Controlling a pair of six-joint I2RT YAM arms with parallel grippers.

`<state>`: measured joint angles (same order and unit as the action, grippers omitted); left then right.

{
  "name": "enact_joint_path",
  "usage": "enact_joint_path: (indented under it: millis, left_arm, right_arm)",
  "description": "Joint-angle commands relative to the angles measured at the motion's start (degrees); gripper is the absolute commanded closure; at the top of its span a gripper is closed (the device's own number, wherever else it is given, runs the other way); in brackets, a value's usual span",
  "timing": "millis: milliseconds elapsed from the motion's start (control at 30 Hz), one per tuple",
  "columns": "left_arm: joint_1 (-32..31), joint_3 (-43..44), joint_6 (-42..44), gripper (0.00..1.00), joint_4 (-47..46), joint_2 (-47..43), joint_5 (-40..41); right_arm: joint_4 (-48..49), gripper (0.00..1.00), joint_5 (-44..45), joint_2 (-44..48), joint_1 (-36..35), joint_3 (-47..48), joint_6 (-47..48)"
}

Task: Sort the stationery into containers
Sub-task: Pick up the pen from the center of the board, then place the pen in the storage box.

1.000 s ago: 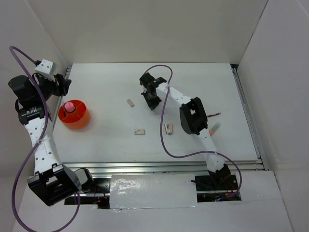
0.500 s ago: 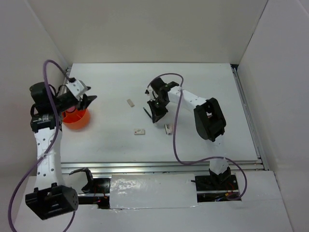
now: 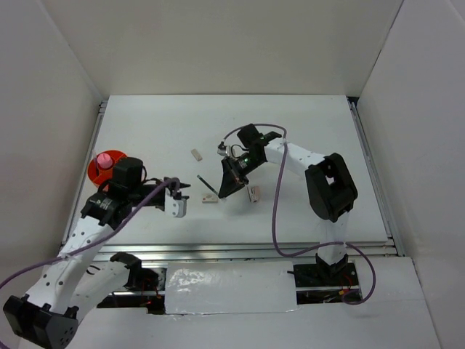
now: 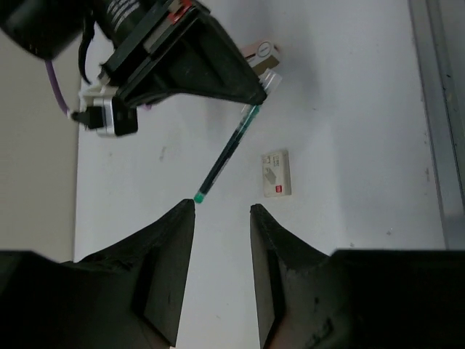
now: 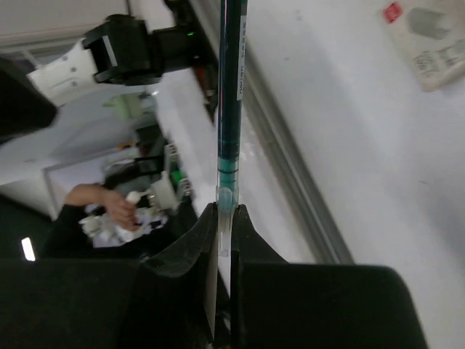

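Top external view: white table [image 3: 145, 123] with both arms reaching toward its middle. Item one, right gripper [image 3: 221, 192]: fingers pressed together on a dark teal pen [image 3: 207, 185], which sticks out from the fingertips toward the left arm, slanted and lifted off the table; the right wrist view shows the pen's clear end pinched between the two fingers and its barrel running straight away from them. Item two, left gripper [image 4: 221, 209]: fingers spread with a bare gap between them and nothing held; in the left wrist view the pen's free tip sits just beside the tip of one finger, outside the gap. Item three, middle eraser block [image 3: 210, 198]: small, white, flat on the table, below the pen's held end and the right gripper's fingertips. Item four, right eraser block [image 3: 253, 193]: lying flat just beside the right gripper, on its far side from the left arm. Item five, far eraser block [image 3: 196, 154]: lying alone further back on the table. Item six, orange-red tub [image 3: 92, 169]: low and round, near the table's left edge, partly hidden by the left arm, well apart from the pen. Item seven, pink cylinder [image 3: 106, 158]: resting inside the tub.
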<state>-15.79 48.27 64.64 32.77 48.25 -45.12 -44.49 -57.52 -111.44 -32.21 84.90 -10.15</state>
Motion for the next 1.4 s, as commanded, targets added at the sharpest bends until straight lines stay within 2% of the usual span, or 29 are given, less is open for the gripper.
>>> enact_joint_path:
  millis: [0,200,300,400,533,700,833,900,1000,1067,1167,1367]
  left_arm:
    - [-6.25,-1.94,7.51,0.52,-1.40,-2.10,4.59]
    - [-14.52,-5.73,4.45,0.52,-7.54,-2.11,12.32]
    - [-16.55,-6.52,2.60,0.47,-10.00,-0.88,16.01]
    - [-17.34,-6.61,0.75,0.42,-12.64,0.53,17.96]
    - [-19.44,-6.44,-1.53,0.41,-14.93,0.97,19.88]
    - [-22.44,-4.33,-6.44,0.49,-15.10,3.25,23.41]
    - [-24.54,-6.60,-2.78,0.48,-15.72,0.54,22.62]
    - [-26.04,-9.58,-2.33,0.48,-19.56,-1.83,23.59]
    - [-28.49,-10.83,-2.41,0.49,-22.39,-1.23,29.55]
    - [-29.21,-10.31,-6.17,0.49,-24.06,0.69,34.98]
    - [-30.08,-8.20,-9.61,0.47,-23.99,3.33,38.08]
    - [-30.26,-9.33,-9.98,0.46,-24.07,4.49,40.29]
  right_arm:
    - [7.65,1.00,-15.05,2.90,-0.14,-2.63,-6.36]
    - [13.11,1.00,-23.60,2.98,-1.28,-5.62,-11.73]
    - [13.81,1.00,-24.57,4.29,-1.89,-6.85,-11.91]
    - [15.74,1.00,-22.56,5.53,-2.25,-8.26,-13.92]
    - [16.36,1.00,-17.82,6.32,-2.25,-8.62,-16.30]
    - [19.96,1.00,-14.65,6.93,-2.25,-10.63,-23.59]
    - [22.51,1.00,-11.49,7.55,-2.16,-12.39,-29.56]
    - [22.95,1.00,-10.34,7.64,-2.25,-12.66,-32.81]
    - [23.22,1.00,-7.88,8.51,-2.16,-13.27,-35.27]
    - [22.96,1.00,-5.52,9.22,-2.25,-13.53,-36.25]
    - [24.09,1.00,-6.02,10.01,-1.99,-14.24,-39.58]
    - [25.24,1.00,-7.61,9.57,-1.63,-14.06,-41.61]
